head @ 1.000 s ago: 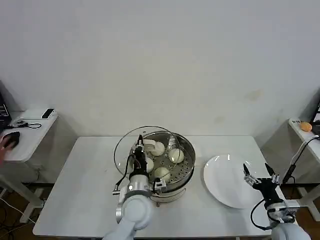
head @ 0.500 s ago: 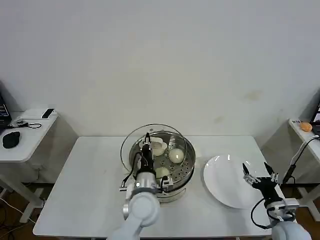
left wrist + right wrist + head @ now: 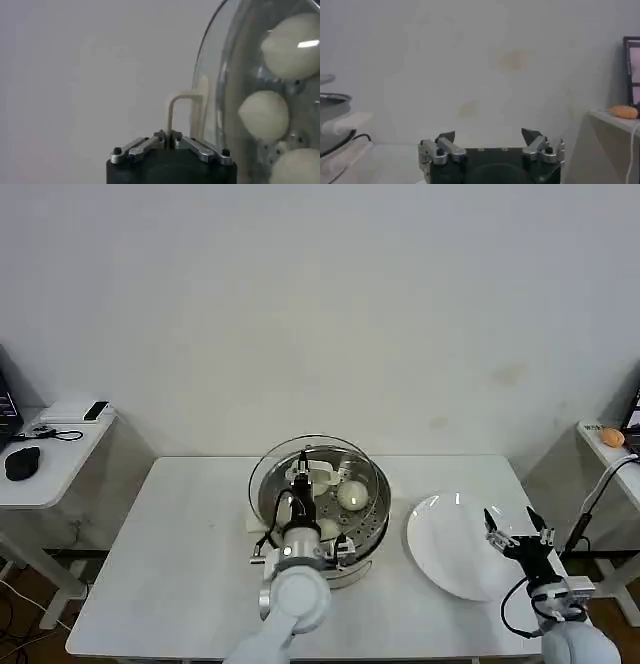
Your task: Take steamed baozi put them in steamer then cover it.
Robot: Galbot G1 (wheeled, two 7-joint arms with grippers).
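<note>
White tabletop [image 3: 180, 534] fronts a plain wall. At its center sits the steamer [image 3: 372, 524], baozi [image 3: 352, 495] inside. Left gripper [image 3: 302, 474] is clamped narrow on the cover [image 3: 300, 452] handle, holding it over the pot. Right gripper [image 3: 518, 534] idles, spread wide, at 4 o'clock over the plate [image 3: 445, 549].

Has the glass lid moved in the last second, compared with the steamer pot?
Yes. The glass lid, held by the left gripper, has shifted toward the robot's right and now sits nearly centred over the steamer.
</note>
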